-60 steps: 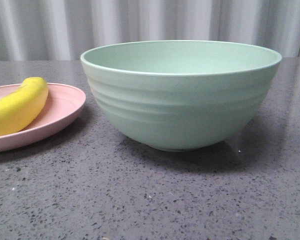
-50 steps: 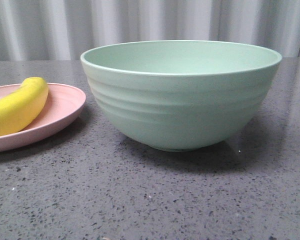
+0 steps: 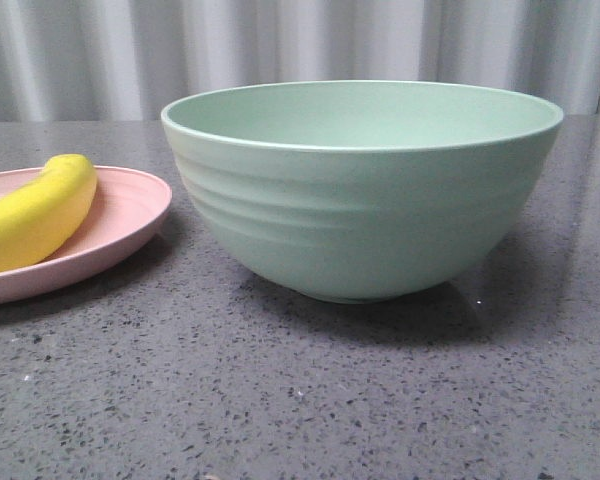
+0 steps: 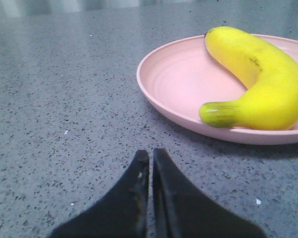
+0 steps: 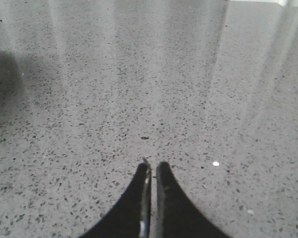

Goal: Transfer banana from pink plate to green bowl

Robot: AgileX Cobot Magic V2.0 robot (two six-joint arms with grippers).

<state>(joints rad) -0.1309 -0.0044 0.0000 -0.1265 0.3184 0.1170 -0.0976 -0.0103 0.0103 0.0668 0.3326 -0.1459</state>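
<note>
The yellow banana (image 3: pixel 35 212) lies on the pink plate (image 3: pixel 130 215) at the left edge of the front view. Beside the plate stands the large green bowl (image 3: pixel 360 215), with nothing showing inside it. The left wrist view has the banana (image 4: pixel 258 82) curved across the pink plate (image 4: pixel 179 84), its greenish stem end pointing toward the camera. My left gripper (image 4: pixel 151 154) is shut and holds nothing, low over the table, short of the plate's rim. My right gripper (image 5: pixel 153 166) is shut too, over bare table. Neither gripper appears in the front view.
The surface is a grey speckled stone tabletop (image 3: pixel 300 400). A pale pleated curtain (image 3: pixel 300 50) hangs behind it. A dark shadow (image 5: pixel 0 74) falls at one side of the right wrist view.
</note>
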